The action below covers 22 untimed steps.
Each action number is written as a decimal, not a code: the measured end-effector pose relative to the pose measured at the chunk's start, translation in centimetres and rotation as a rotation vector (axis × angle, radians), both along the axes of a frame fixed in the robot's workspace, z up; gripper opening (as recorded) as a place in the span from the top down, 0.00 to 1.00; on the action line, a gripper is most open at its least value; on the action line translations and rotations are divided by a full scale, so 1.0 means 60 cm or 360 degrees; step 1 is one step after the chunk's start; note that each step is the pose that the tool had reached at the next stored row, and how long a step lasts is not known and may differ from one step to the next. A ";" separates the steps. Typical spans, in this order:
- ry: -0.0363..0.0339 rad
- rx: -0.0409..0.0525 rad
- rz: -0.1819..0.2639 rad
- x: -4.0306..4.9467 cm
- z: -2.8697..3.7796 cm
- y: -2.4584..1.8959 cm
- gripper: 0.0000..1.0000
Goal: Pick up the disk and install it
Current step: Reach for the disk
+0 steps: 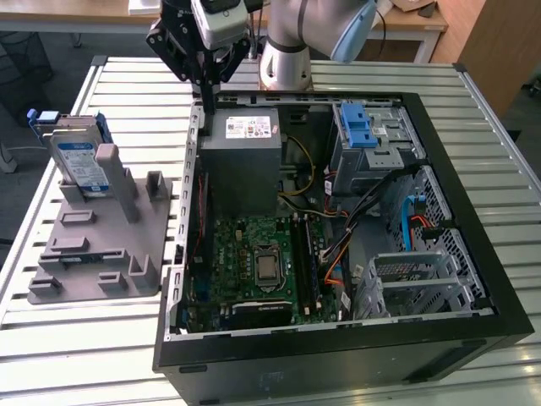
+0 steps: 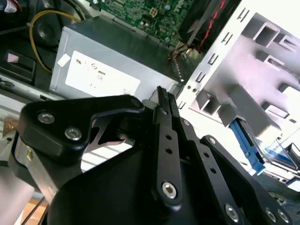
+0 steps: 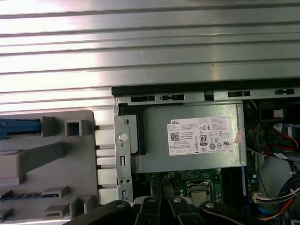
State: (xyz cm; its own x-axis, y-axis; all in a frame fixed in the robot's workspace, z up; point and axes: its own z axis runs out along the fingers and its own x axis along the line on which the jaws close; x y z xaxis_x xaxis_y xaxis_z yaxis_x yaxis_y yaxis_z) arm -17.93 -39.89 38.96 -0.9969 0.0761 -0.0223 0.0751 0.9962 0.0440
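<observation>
Claw (image 2: pixel 162 93) clenched, empty, held over computer case's (image 1: pixel 338 359) far corner beside power supply (image 1: pixel 245 165). Disk (image 1: pixel 79 162) stood upright in grey fixture (image 1: pixel 93 245) on bench (image 1: pixel 68 338), exterior view's left, well apart. Pick-up judged unstarted.

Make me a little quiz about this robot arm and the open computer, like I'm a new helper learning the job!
1. True or false: the disk stands upright in the grey holder, outside the computer case.
2. Pick one. The gripper holds: A) the disk, B) nothing, C) a cable.
3. Fill the gap: the gripper hangs by the case's edge, nearest the grey ____ box with a white sticker.

Key: 1 true. 2 B: its fingers are shut on nothing. 3 power supply.
</observation>
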 end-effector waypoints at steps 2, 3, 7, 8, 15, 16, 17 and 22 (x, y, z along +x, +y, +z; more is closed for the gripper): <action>0.0000 0.0000 -0.0001 -0.015 -0.001 0.0011 0.85; 0.0000 0.0000 0.0000 -0.021 -0.002 0.0023 0.85; 0.0000 0.0000 -0.0001 -0.043 -0.004 0.0091 0.85; 0.0000 0.0000 -0.0001 -0.048 -0.005 0.0106 0.85; 0.0000 0.0000 -0.0001 -0.076 -0.006 0.0122 0.85; 0.0000 0.0000 -0.0001 -0.080 -0.006 0.0122 0.85; 0.0000 0.0000 -0.0001 -0.084 -0.006 0.0122 0.85; 0.0001 0.0000 -0.0001 -0.101 -0.007 0.0123 0.85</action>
